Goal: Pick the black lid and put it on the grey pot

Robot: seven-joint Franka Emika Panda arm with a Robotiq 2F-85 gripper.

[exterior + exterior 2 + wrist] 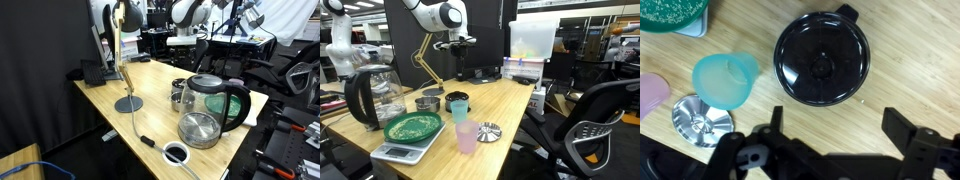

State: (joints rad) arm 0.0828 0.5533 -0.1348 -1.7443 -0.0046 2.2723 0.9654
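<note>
The black lid is round and glossy with a centre knob. In the wrist view it lies on a pot on the wooden table just beyond my gripper. The gripper is open and empty, its fingers spread over the bare wood below the lid. In an exterior view the lid shows as a dark shape behind the teal cup, with my gripper well above the table. The small grey pot stands left of the teal cup, near the kettle. It also shows in an exterior view, and is out of the wrist view.
A teal cup, a pink cup and a small silver disc lie left of the lid. A green plate on a scale, a glass kettle, a white-rimmed ring and a desk lamp share the table.
</note>
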